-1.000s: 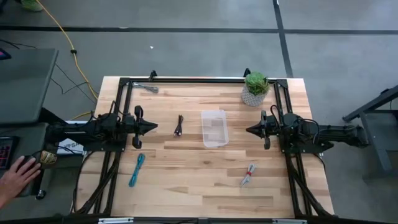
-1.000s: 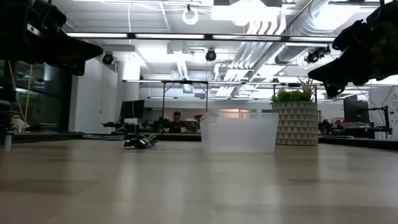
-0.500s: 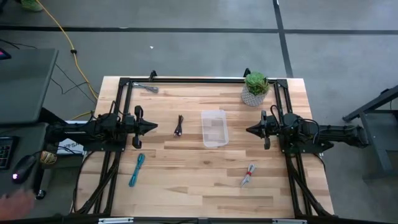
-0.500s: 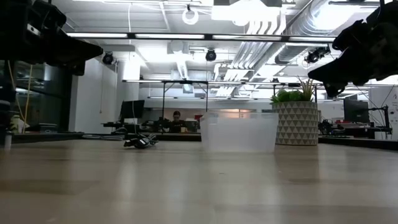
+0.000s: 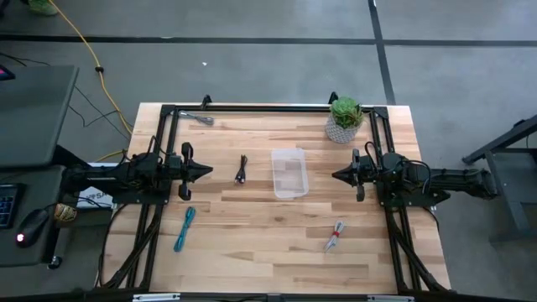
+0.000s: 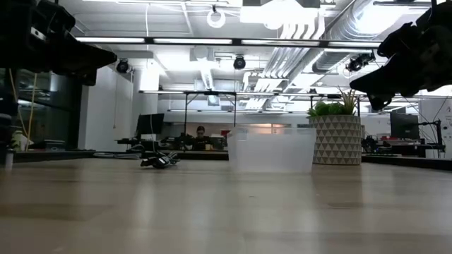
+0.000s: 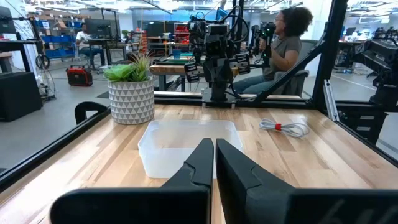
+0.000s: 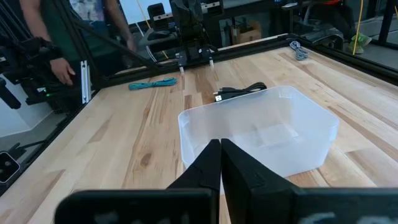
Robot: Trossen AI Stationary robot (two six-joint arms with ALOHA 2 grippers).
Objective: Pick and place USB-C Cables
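Left tool (image 5: 206, 171) and right tool (image 5: 336, 175) pinched together, empty, either side of the tub (image 5: 289, 173). Black cable (image 5: 242, 169) beside it on the surface (image 5: 252, 235); light, limp, probably best pinched mid-bundle.

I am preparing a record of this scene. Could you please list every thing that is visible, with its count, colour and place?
black cable: one, black, left of the tub.
teal-blue cable: one, teal, front left of table.
red-and-white cable: one, front right.
grey cable: one, silvery, back left edge.
plastic tub: one, clear, table centre, empty.
potted plant: one, green in patterned white pot, back right.
yellow cord: one, on floor, beyond table.
left gripper: shut, hovering at left side.
right gripper: shut, hovering at right side.
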